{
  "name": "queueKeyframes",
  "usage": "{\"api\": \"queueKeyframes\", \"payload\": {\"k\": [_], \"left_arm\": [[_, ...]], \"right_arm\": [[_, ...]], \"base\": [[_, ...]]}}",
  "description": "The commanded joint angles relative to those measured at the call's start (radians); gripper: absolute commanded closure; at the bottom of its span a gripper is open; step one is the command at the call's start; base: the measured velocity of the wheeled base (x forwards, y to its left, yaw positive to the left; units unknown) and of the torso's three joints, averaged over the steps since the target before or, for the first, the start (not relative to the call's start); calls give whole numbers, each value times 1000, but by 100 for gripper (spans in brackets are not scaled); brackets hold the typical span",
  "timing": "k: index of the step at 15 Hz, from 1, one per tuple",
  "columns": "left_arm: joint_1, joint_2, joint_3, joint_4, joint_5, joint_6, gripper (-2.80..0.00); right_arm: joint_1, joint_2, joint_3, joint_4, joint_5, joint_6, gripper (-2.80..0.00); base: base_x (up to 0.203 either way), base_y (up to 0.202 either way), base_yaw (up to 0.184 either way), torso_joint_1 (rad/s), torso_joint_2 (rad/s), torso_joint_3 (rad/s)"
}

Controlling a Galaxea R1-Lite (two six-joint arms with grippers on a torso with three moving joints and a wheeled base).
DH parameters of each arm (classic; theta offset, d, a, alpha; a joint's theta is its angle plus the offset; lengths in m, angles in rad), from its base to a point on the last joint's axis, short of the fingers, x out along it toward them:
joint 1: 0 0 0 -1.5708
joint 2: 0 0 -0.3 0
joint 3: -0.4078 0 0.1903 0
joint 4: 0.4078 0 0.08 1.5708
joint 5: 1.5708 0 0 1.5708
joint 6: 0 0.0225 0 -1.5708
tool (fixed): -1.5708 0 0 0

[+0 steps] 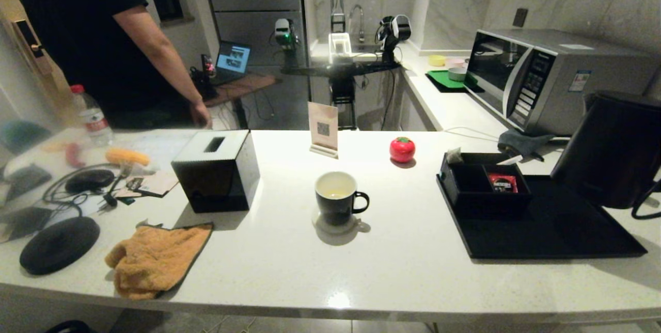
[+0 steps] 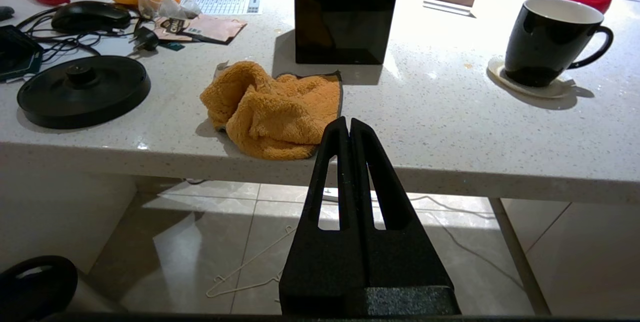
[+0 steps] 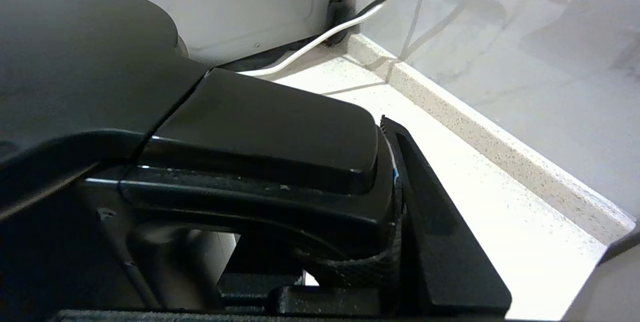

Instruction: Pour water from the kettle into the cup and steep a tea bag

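The black cup [image 1: 336,199] [image 2: 547,42] stands on a pale coaster mid-table, with a little yellowish water [image 1: 335,193] in its white inside. The tall black kettle [image 1: 612,149] is at the far right, over the back corner of the black tray [image 1: 557,230]. In the right wrist view my right gripper [image 3: 345,162] is shut on the kettle's handle [image 3: 260,127], one finger [image 3: 430,212] pressed against its side. The small greyish tea bag [image 1: 454,155] rests at the back left corner of the black organizer box. My left gripper [image 2: 348,122] is shut and empty, low before the table's front edge.
A black tissue box [image 1: 217,170], an orange cloth [image 1: 155,258] and the round kettle base [image 1: 59,244] are on the left. A QR sign [image 1: 323,129], a red tomato-shaped object [image 1: 402,149], a red packet [image 1: 502,182] and the microwave [image 1: 542,80] are behind. A person [image 1: 103,38] stands at the back left.
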Motion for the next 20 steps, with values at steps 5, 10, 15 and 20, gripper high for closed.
{"api": "queueKeyframes", "payload": {"k": [5,10,15,20], "left_arm": [[0,1,0,0,0,-1,0],[0,1,-1,0,0,-1,0],[0,1,-1,0,0,-1,0],[0,1,-1,0,0,-1,0]], "right_arm": [[1,144,73,-186,0,-2,0],[3,229,84,-314,0,-2,0],[5,278,85,-379,0,-7,0],[6,310,84,-406,2,-4,0]], "base": [[0,0,0,0,0,0],[0,0,0,0,0,0],[0,0,0,0,0,0],[0,0,0,0,0,0]]}}
